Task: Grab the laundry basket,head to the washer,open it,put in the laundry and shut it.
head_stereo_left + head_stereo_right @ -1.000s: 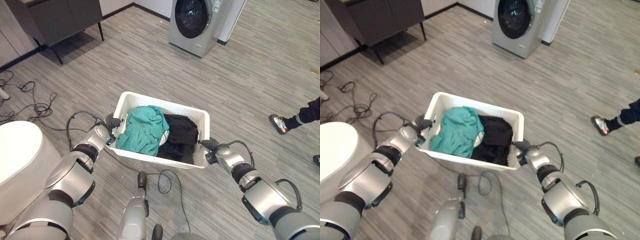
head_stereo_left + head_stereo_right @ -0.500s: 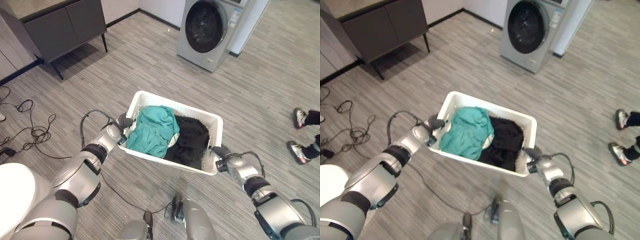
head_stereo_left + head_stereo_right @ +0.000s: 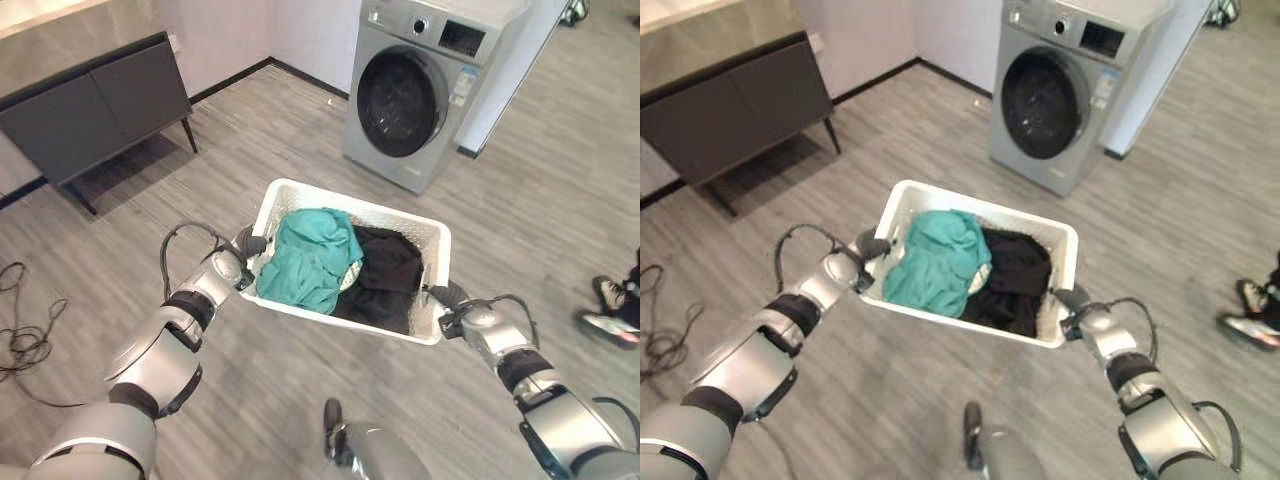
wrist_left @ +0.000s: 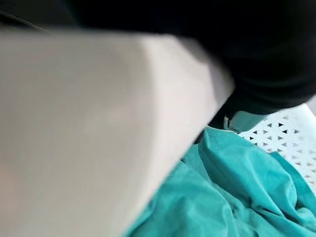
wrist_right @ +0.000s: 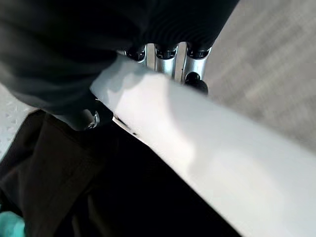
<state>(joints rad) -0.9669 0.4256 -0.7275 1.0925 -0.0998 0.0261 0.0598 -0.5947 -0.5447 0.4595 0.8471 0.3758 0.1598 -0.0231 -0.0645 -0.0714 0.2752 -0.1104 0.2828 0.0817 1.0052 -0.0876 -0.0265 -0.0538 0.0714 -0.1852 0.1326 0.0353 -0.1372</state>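
You can read no text, number or brand anywhere here. The only print sits on the washer (image 3: pixel 410 95), well ahead of the right hand (image 3: pixel 452 300) and beyond the far side of the laundry basket (image 3: pixel 425 232) that this hand grips. There you see a small pale sticker (image 3: pixel 462 86) on the washer's front just beside the round door, and a dark display panel (image 3: pixel 463 38) above it next to a knob (image 3: pixel 419 26). Both are too small for you to make out any letters or figures. The basket rim close to the hand carries no legible marking.
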